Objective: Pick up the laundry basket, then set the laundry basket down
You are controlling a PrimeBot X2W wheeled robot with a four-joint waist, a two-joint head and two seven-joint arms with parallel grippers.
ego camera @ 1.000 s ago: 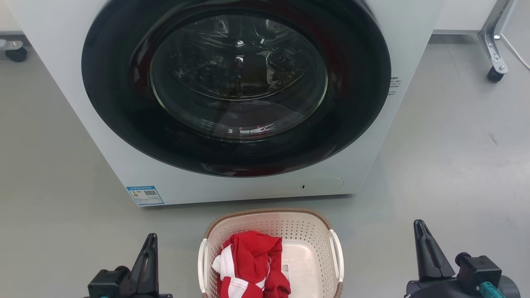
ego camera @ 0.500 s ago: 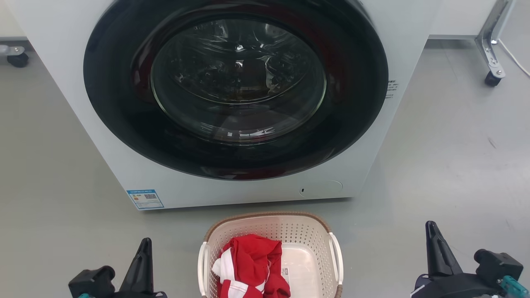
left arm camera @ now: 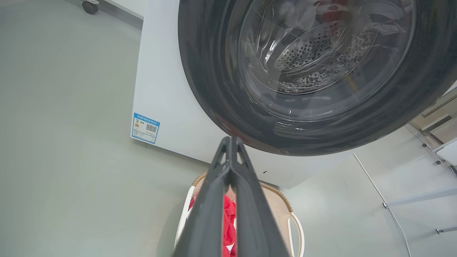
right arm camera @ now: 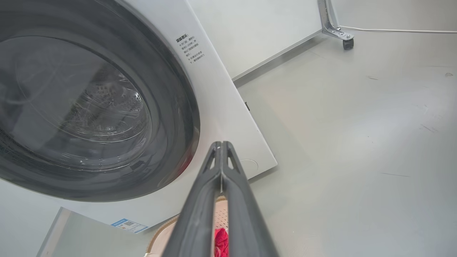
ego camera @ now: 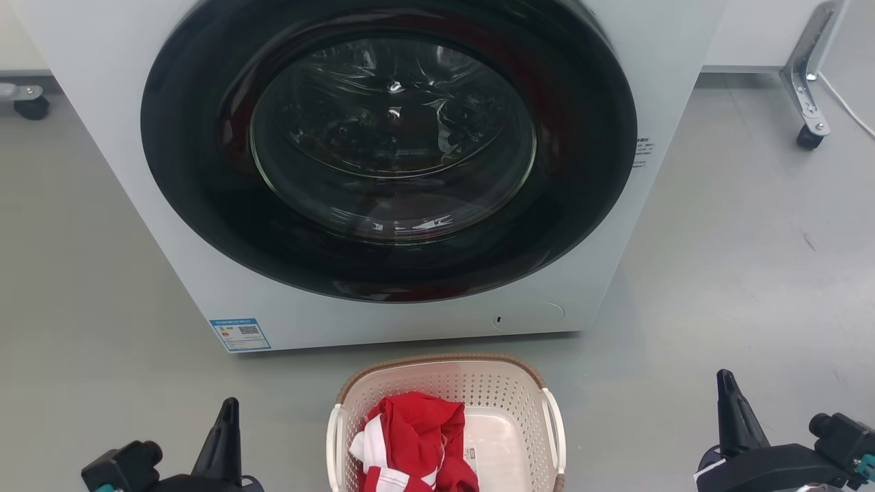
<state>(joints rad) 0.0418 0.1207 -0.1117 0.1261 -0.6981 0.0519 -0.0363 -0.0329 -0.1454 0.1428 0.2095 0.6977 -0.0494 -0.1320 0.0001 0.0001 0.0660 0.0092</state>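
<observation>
The laundry basket [ego camera: 509, 396], cream perforated plastic with a brown woven rim and white side handles, stands on the grey floor right in front of the washer. A red and white garment [ego camera: 410, 437] lies in its left half. My left gripper [ego camera: 229, 408] is shut and empty, well off the basket's left side. My right gripper [ego camera: 723, 379], also shut and empty, sits farther off on the right. Seen from the left wrist, the shut left gripper [left arm camera: 230, 141] points over the basket [left arm camera: 280, 207]. From the right wrist, the shut right gripper [right arm camera: 221, 144] crosses the basket [right arm camera: 160, 233].
A white front-loading washer [ego camera: 649, 82] with a closed dark round door [ego camera: 389, 164] stands just behind the basket. A metal frame leg on a caster [ego camera: 808, 102] is at the far right, another caster [ego camera: 31, 107] at the far left. Bare grey floor [ego camera: 752, 273] lies on both sides.
Both grippers have spread outward and sunk lower in the head view, left going left and right going right. The whole picture slid down a little, so the camera moved. The basket stayed put.
</observation>
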